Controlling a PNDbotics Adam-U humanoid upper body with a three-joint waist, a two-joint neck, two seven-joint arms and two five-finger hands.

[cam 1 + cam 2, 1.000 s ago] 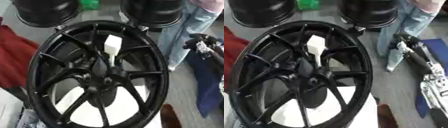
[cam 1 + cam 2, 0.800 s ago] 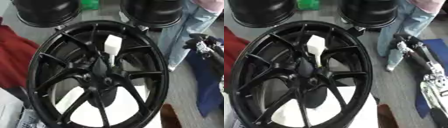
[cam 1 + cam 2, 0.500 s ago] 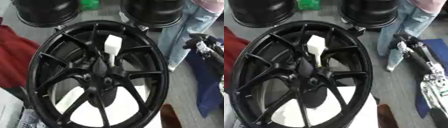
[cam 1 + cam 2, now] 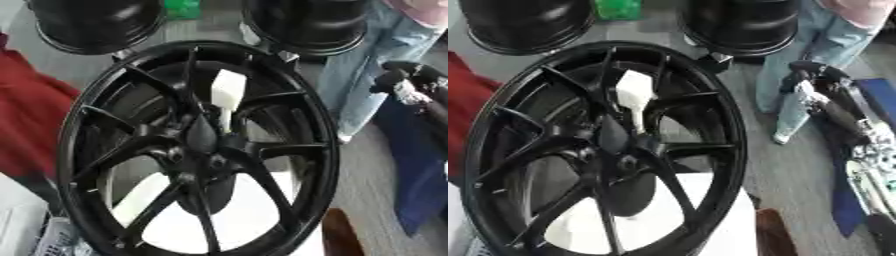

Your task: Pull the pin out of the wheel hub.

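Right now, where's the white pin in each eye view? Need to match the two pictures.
Left eye view: white pin sits upper centre, its block-shaped head above the hub, its shaft running down into it.
Right eye view: same pin, shifted left of centre, upper half.
Shared landmark: the black wheel's hub just below the pin. The right hand is off to the right, not touching it.

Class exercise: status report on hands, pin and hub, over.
Right hand off to the side, holding nothing. Left hand unseen. White pin in wheel hub, untouched. Nothing blocking it.
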